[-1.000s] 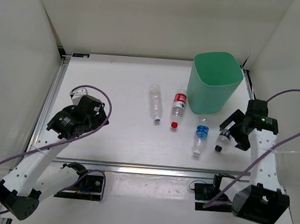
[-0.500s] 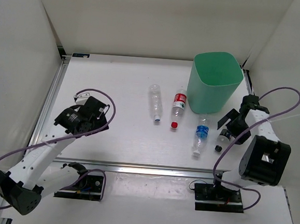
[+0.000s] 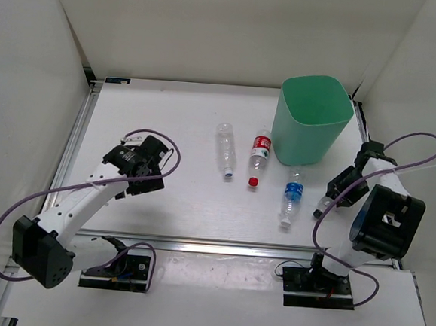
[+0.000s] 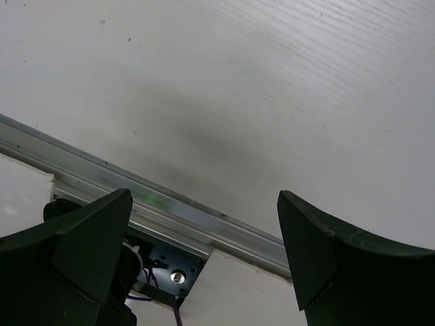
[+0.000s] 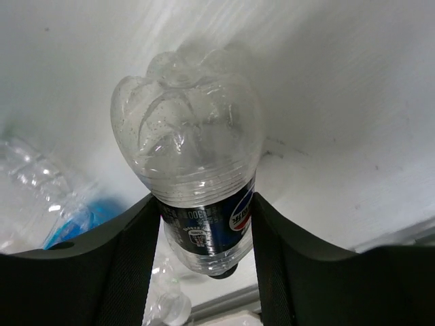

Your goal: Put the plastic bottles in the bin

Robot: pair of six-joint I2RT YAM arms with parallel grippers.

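The right gripper (image 5: pixel 204 227) is squeezing the dark-labelled bottle (image 5: pixel 190 136) between its two fingers, and the bottle's bumpy bottom is sticking out past the tips. The blue-labelled bottle (image 3: pixel 292 195) is lying just to this gripper's left. The bin (image 3: pixel 287 131) is standing near it, farther out. The left gripper (image 4: pixel 204 204) is holding its fingers wide apart over the table (image 3: pixel 176 114), gripping nothing. The red-labelled bottle (image 3: pixel 259 153) and the unlabelled bottle (image 3: pixel 224 150) are lying off to its right.
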